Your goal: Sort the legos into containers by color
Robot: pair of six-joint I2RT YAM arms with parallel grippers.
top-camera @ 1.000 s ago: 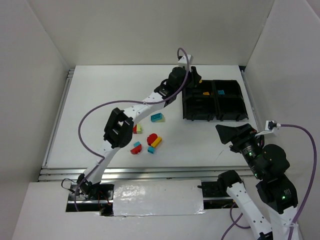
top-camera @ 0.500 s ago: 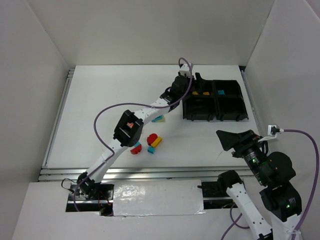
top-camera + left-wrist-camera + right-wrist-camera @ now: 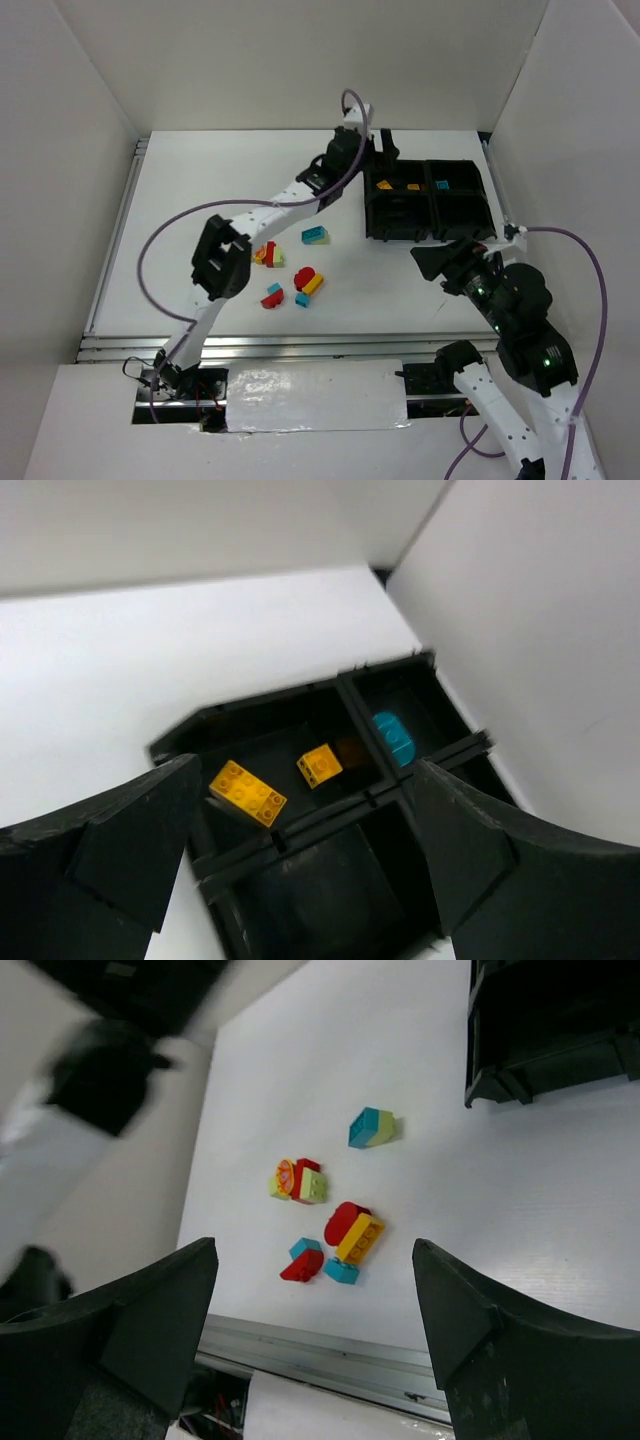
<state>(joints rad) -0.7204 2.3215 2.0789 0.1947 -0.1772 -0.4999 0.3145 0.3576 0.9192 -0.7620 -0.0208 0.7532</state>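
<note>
Red, teal and yellow legos (image 3: 305, 276) lie on the surface (image 3: 200, 200) left of the open right jaws; left jaws, open, hover over the containers (image 3: 430, 196).

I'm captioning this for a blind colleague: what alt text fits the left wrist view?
Looking down between the fingers of the open, empty left pincer at a divided black tray on a white table: orange-yellow bricks lie in one compartment, a teal brick in the one beside it.

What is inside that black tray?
At least two orange-yellow bricks lie in one far compartment of the tray, a teal brick in the next. The near compartments' floors are partly hidden by walls and shadow.
</note>
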